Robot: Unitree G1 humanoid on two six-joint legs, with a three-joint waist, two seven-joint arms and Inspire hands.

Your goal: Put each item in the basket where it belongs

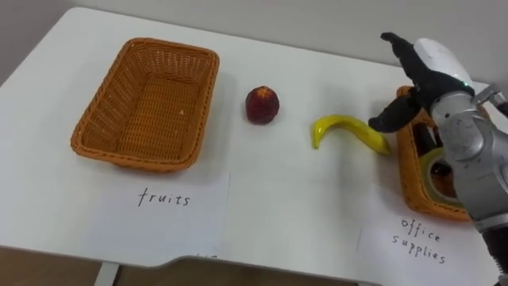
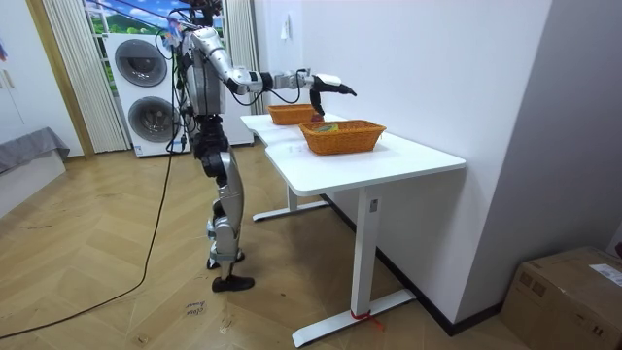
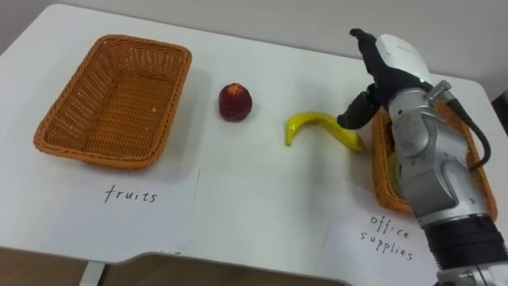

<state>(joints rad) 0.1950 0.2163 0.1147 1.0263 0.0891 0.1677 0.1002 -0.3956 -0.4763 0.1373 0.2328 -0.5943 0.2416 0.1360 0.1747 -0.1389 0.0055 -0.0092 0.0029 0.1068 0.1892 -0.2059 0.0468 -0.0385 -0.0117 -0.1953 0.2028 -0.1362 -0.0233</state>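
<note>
An empty wicker fruits basket [image 1: 119, 151] sits on the left of the white table. A red apple [image 1: 262, 105] lies in the middle, with a yellow banana [image 1: 345, 127] to its right. At the right edge stands the office supplies basket [image 1: 406, 167], holding a roll of tape [image 1: 436, 171] and dark items partly hidden by my arm. My right hand [image 1: 421, 67] hovers open over that basket's left rim, fingers straight, thumb just above the banana's right end, holding nothing. In the room view I stand at the table's side with that hand [image 2: 330, 86] stretched out over it.
A paper label reading fruits [image 1: 163, 199] lies in front of the left basket and one reading office supplies [image 1: 421, 238] in front of the right basket. The table's front edge runs close below both labels.
</note>
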